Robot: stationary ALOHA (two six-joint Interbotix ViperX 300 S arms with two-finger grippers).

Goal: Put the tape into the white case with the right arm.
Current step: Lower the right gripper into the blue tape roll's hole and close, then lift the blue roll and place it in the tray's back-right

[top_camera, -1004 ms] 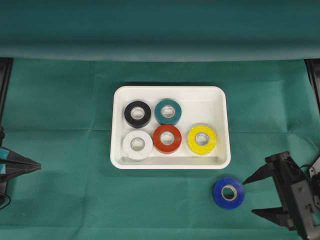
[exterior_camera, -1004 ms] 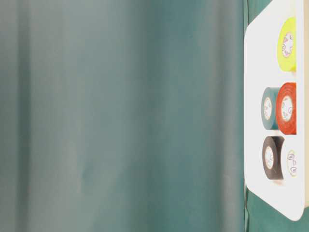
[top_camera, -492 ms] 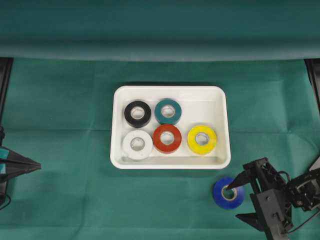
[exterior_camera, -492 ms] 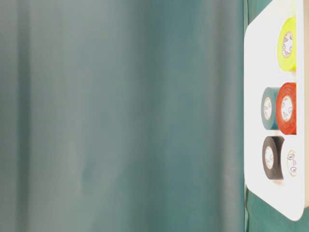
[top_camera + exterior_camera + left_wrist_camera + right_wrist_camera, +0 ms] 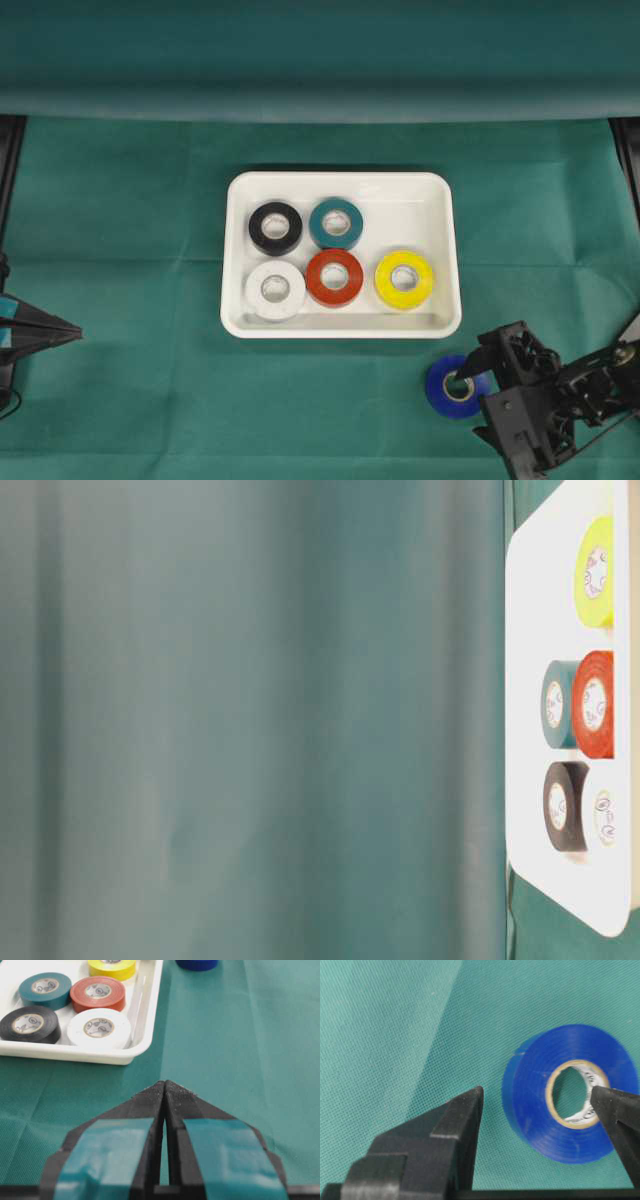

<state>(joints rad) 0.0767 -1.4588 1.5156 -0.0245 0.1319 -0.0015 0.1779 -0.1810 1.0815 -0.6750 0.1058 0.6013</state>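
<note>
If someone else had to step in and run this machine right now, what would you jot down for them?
Right gripper: open, low over the blue tape, one finger over its hole, the other outside its wall; nothing gripped yet.
Left gripper: shut, empty, on the left side of the cloth.
White case: already holds the black, teal, white, red and yellow rolls.
Left to do: close on the blue tape, lift it, set it in the case.

Green cloth-covered table carries white case and blue tape.
</note>
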